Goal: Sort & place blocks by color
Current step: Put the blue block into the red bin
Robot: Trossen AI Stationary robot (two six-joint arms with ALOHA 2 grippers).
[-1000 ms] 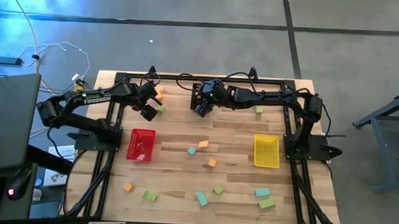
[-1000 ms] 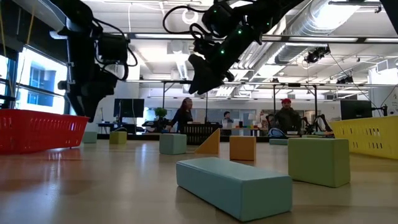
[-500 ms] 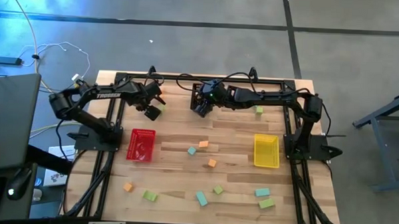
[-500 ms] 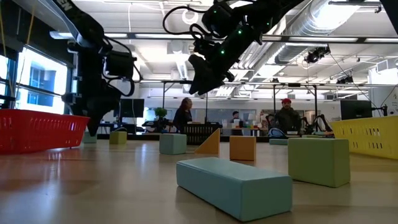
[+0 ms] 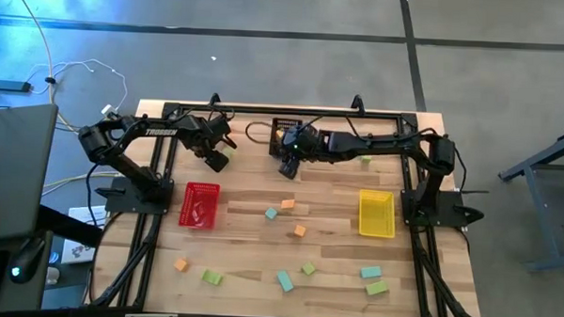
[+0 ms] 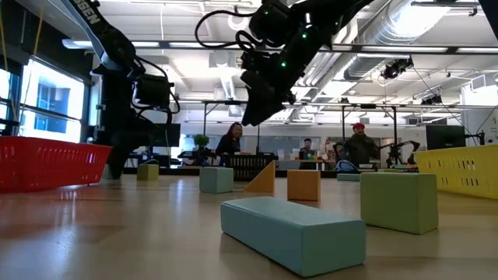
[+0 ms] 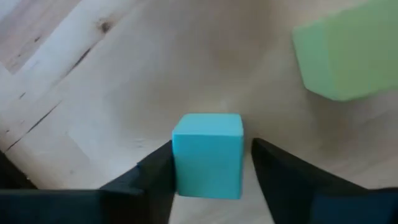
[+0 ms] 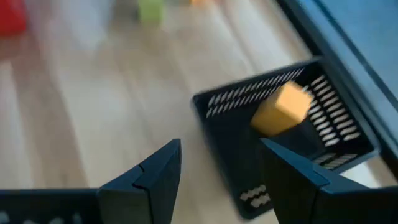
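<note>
A: Left gripper (image 7: 208,180) step?
B: Fingers apart, teal cube (image 7: 208,155) between them, untouched; light green block (image 7: 348,53) beyond. Next: close.
A: Right gripper (image 8: 217,180)?
B: Apart, empty. Orange block (image 8: 283,111) ahead in black basket (image 8: 336,146); looks just dropped.

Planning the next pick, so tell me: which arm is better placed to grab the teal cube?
Left. Its open gripper already straddles the teal cube; the right gripper is open and empty by the black basket.
</note>
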